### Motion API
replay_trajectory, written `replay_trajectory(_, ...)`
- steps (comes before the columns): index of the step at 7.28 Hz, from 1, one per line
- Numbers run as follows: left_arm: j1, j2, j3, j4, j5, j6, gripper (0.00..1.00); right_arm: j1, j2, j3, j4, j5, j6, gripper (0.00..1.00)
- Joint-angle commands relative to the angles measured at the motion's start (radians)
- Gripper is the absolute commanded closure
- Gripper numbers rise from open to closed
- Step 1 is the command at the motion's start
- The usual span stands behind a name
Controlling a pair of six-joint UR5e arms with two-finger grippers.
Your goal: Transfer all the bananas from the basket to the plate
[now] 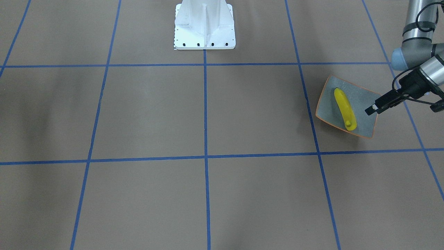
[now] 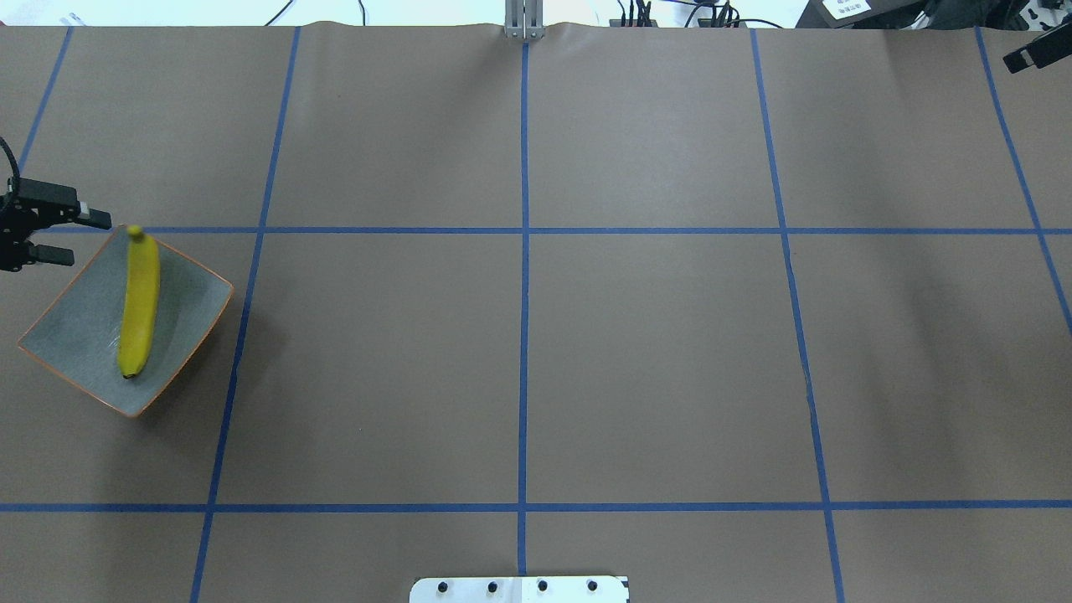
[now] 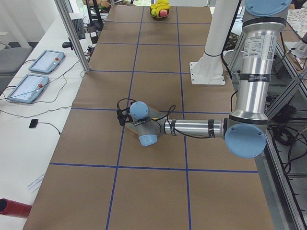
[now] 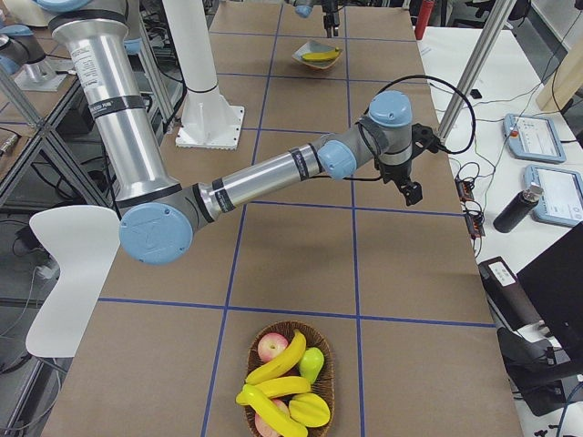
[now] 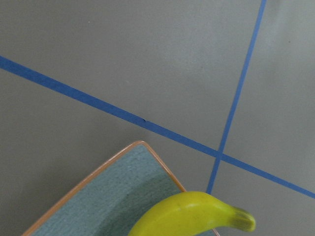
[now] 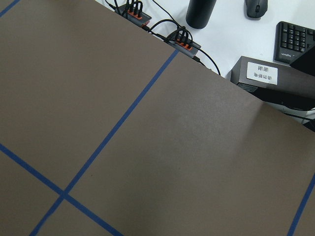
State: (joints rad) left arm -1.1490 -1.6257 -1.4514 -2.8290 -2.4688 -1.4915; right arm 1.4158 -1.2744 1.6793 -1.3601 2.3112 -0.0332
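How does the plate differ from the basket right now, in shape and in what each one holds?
The plate is square, shallow and grey with an orange rim; the basket is round and woven brown. The plate holds one banana; the basket holds several bananas along with other fruit. The plate sits at the table's end on the robot's left, the basket at the end on its right. Both rest on the brown table.
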Motion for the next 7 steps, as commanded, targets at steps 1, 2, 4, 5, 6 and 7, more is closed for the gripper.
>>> replay_trajectory(1, -0.024, 0.006, -0.099, 0.0, -0.004, 0.014, 0.0, 0.043, -0.054, -0.027, -0.004, 0.001, -0.025, 0.0)
replay_trajectory(2, -0.049, 0.007, -0.131, 0.0, -0.013, 0.067, 0.0, 0.079, -0.1, -0.045, -0.005, 0.001, -0.087, 0.0)
replay_trajectory(4, -0.048, 0.017, -0.138, 0.0, -0.01, 0.134, 0.0, 0.177, -0.218, -0.078, -0.005, -0.003, -0.259, 0.0)
replay_trajectory(5, -0.044, 0.018, -0.138, 0.0, -0.006, 0.154, 0.0, 0.246, -0.267, -0.122, -0.004, -0.004, -0.293, 0.0)
replay_trajectory(6, -0.041, 0.013, -0.138, 0.0, -0.002, 0.155, 0.0, 0.338, -0.292, -0.192, 0.001, -0.004, -0.294, 0.0)
replay_trajectory(7, -0.04, 0.009, -0.138, 0.0, -0.001, 0.155, 0.0, 0.41, -0.31, -0.26, -0.002, -0.006, -0.28, 0.0)
